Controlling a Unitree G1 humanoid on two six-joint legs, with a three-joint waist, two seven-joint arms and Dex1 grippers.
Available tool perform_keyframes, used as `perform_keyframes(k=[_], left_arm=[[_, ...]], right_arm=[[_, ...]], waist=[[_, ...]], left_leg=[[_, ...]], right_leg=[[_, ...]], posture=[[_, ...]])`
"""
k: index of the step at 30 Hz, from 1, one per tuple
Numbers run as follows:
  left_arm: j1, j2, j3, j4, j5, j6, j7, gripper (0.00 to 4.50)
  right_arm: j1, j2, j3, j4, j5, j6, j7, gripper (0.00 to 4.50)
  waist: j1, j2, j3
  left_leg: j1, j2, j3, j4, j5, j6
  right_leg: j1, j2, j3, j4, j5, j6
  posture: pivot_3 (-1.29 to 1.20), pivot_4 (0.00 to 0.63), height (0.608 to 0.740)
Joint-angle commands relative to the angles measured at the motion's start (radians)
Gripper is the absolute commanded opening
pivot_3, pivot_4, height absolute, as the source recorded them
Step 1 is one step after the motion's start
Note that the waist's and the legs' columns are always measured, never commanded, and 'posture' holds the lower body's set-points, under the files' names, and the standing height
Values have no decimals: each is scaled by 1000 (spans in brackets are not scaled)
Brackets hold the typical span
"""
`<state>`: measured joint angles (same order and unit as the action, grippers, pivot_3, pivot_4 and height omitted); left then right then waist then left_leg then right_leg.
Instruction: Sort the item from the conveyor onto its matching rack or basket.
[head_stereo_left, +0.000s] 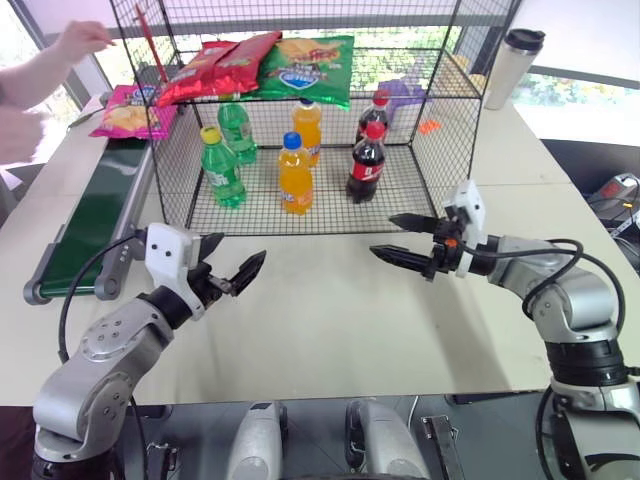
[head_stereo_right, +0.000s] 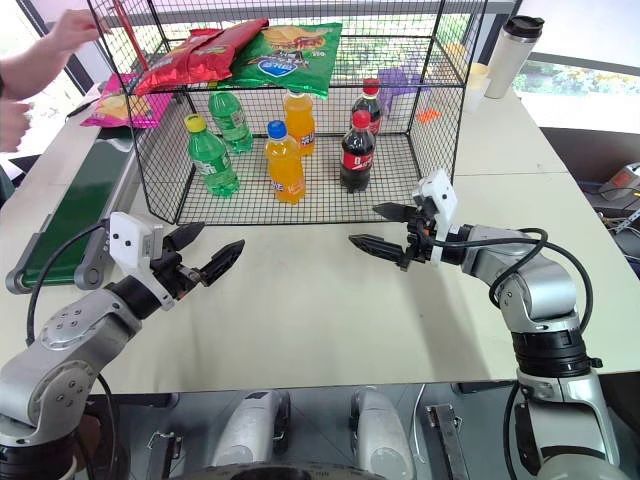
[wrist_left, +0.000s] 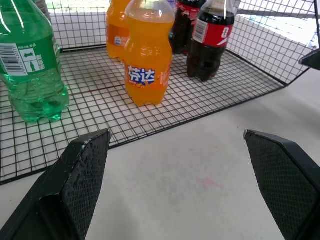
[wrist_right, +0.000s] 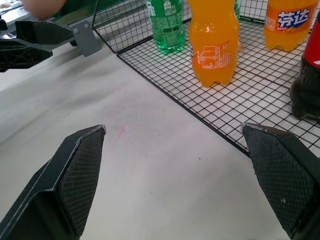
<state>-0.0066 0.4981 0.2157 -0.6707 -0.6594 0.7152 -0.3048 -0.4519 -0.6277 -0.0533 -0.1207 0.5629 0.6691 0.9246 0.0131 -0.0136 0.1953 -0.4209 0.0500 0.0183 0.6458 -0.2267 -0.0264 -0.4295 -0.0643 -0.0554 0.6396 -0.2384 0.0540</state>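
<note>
the pink snack bag (head_stereo_left: 130, 113) lies at the conveyor's (head_stereo_left: 90, 215) far end, seemingly crosswise, well beyond the nearer left gripper (head_stereo_left: 232, 272); it and the right gripper (head_stereo_left: 408, 240) are spread, empty.

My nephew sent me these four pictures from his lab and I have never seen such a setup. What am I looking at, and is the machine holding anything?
This is a two-armed humanoid robot at a white table. The two wide pictures come from cameras in its head, looking down over its arms. The two close pictures come from cameras on its wrists, looking out between the black fingers. The left end effector and right end effector are both open and hold nothing. Ahead stands a black wire rack: soda bottles below, red and green chip bags on top. At the left, a pink snack bag lies at the far end of a green conveyor, near a person's hand.
</note>
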Motion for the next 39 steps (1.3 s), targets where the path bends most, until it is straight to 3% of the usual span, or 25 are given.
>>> perform_keyframes(k=[1, 7, 10, 14, 17, 19, 22, 25, 29, 34, 39], left_arm=[[-1, 5, 3, -36, 6, -10, 3, 4441], [5, 46, 38, -65, 25, -7, 6, 4441], [11, 106, 142, -92, 17, 5, 11, 4441], [55, 255, 356, -120, 87, -10, -32, 4441], [316, 442, 510, -130, 442, -172, -184, 4441], [427, 465, 587, -119, 558, -265, -240, 4441], [540, 437, 680, -88, 702, -426, -286, 4441], [639, 346, 768, -61, 869, -654, -251, 4441], [808, 134, 774, -56, 1023, -912, -180, 4441], [900, -20, 762, 25, 1113, -1065, -94, 4441], [916, -57, 754, 105, 1162, -1139, -32, 4441]], right_arm=[[-11, 6, -9, -10, 2, -21, 1, 4500], [-23, 12, -6, 2, 10, -15, 11, 4500], [-52, 34, -17, 27, 37, 7, 16, 4500], [-112, 72, -23, 71, 81, 44, 25, 4500], [-187, 112, 0, 146, 91, 53, 57, 4500], [-216, 125, 21, 173, 79, 45, 76, 4500], [-250, 139, 58, 200, 58, 29, 109, 4500], [-284, 159, 110, 209, 34, -2, 156, 4500], [-319, 202, 146, 235, 19, -34, 192, 4500], [-327, 217, 166, 271, -10, -58, 218, 4500], [-322, 219, 166, 270, -11, -47, 232, 4500]], waist=[[0, 0, 0], [0, 0, 0], [-2, 0, 0], [-8, 0, 0], [-18, -2, 0], [-23, -1, 0], [-22, -1, 0], [-25, -2, 0], [-32, -2, 0], [-22, -4, -1], [-24, -5, -2]], left_leg=[[0, 0, 0, 0, 0, 0], [0, 0, 0, 0, 0, 0], [0, 0, 0, 0, 0, 0], [0, 2, 0, -1, 0, 0], [0, 2, 1, -2, 0, 0], [0, 1, 3, -6, 0, 0], [-1, 1, 4, -10, 0, -1], [-1, 1, 5, -13, 0, -1], [-3, 2, 9, -16, 0, 0], [-4, 3, 7, -14, 0, 0], [-5, 2, 7, -13, 0, 0]], right_leg=[[0, 0, 0, 0, 0, 0], [0, 0, 0, 0, 0, 0], [0, 0, 0, 0, 0, 0], [-1, 2, 0, 0, 0, -1], [-3, 2, 0, 0, 0, -1], [-3, 1, 1, -3, 1, -2], [-4, 0, 1, -7, 1, -3], [-6, 0, 1, -9, 1, -3], [-10, -1, 4, -9, 2, -2], [-11, 1, 3, -8, 2, -3], [-11, -1, 3, -9, 2, -3]], posture=[[0, 150, 740], [0, 150, 740], [0, 150, 740], [0, 150, 740], [0, 150, 740], [0, 150, 740], [0, 150, 740], [0, 150, 740], [0, 150, 740], [0, 150, 740], [0, 150, 740]])
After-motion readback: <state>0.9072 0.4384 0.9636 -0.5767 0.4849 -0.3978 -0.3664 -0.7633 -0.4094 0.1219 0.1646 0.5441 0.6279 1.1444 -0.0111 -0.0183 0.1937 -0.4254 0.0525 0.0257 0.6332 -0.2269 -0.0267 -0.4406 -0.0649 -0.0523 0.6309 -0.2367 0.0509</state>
